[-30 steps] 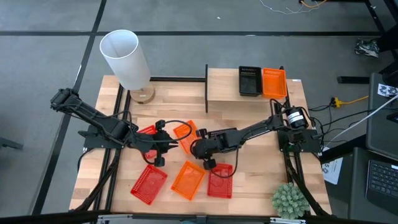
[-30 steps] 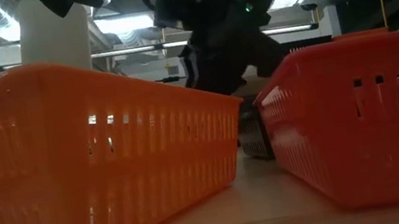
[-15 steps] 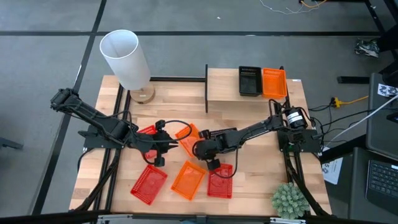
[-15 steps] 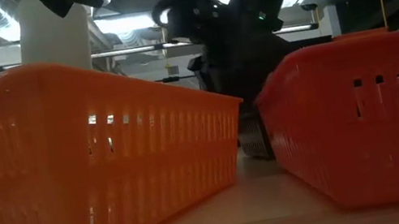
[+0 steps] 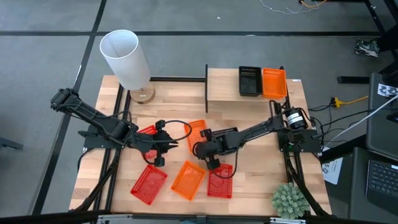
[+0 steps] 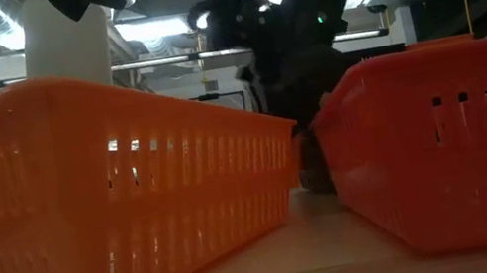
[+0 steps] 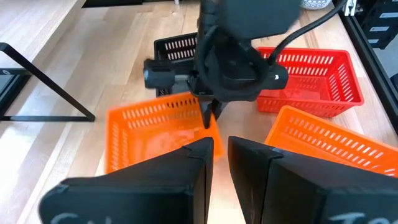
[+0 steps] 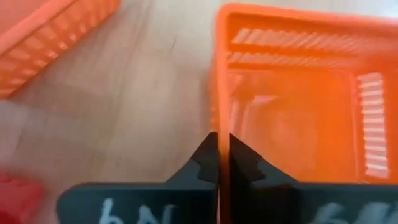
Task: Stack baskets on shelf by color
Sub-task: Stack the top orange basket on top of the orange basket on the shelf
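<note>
From above, you see the light-wood desk with the raised light-wood shelf at its far side, a black mesh basket and an orange mesh basket side by side on it. Your right hand pinches the wall of an orange plastic mesh basket at mid-desk; your left hand waits just beside it.

At desk level, an orange basket and a red basket fill the foreground.

Your left wrist view shows its fingers pressed nearly together, empty, facing the held basket.

Your right wrist view shows fingers clamped on the orange rim. No label is readable; white marks on the fingers are cut off.
</note>
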You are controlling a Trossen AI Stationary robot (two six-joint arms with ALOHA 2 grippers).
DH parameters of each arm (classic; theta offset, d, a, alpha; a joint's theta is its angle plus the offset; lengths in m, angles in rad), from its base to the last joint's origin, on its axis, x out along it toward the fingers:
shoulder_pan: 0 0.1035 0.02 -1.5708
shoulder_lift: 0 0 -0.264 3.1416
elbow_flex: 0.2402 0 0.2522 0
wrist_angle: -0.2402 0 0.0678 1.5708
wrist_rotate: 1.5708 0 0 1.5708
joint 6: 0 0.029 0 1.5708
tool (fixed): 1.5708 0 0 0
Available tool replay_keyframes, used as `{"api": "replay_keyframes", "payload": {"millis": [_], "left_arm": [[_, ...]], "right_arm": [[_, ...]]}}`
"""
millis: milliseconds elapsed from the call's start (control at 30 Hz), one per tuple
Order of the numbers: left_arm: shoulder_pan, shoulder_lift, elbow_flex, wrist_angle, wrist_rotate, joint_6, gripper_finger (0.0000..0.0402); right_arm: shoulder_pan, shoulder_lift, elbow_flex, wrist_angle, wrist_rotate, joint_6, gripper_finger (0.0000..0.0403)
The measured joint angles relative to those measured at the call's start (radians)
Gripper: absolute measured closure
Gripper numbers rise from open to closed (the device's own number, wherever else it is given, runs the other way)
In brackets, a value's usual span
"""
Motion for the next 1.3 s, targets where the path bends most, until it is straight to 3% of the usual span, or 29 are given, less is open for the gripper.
{"api": "replay_keyframes", "payload": {"millis": [167, 400, 467, 600, 733, 933, 1133, 1300], "left_arm": [[0.000, 0.000, 0.000, 0.000, 0.000, 0.000, 0.0360], [0.000, 0.000, 0.000, -0.002, 0.000, 0.000, 0.0360], [0.000, 0.000, 0.000, -0.002, 0.000, 0.000, 0.0360], [0.000, 0.000, 0.000, -0.002, 0.000, 0.000, 0.0360], [0.000, 0.000, 0.000, -0.002, 0.000, 0.000, 0.0360], [0.000, 0.000, 0.000, -0.002, 0.000, 0.000, 0.0360], [0.000, 0.000, 0.001, -0.002, -0.001, 0.003, 0.0360], [0.000, 0.000, 0.001, 0.002, -0.003, 0.007, 0.0360]], "right_arm": [[0.046, -0.006, 0.148, -0.156, 0.104, -0.069, 0.0400], [0.114, -0.006, 0.423, -0.456, 0.112, -0.075, 0.0401], [0.129, -0.006, 0.490, -0.554, 0.155, -0.062, 0.0401], [0.144, -0.008, 0.622, -0.846, 0.280, 0.060, 0.0402], [0.144, -0.044, 0.678, -1.145, 0.367, 0.297, 0.0402], [0.144, -0.296, 0.487, -1.129, 0.417, 0.396, 0.0402], [0.140, -0.681, 0.181, -1.118, 0.465, 0.548, 0.0403], [0.140, -0.925, -0.017, -1.107, 0.520, 0.684, 0.0403]]}}
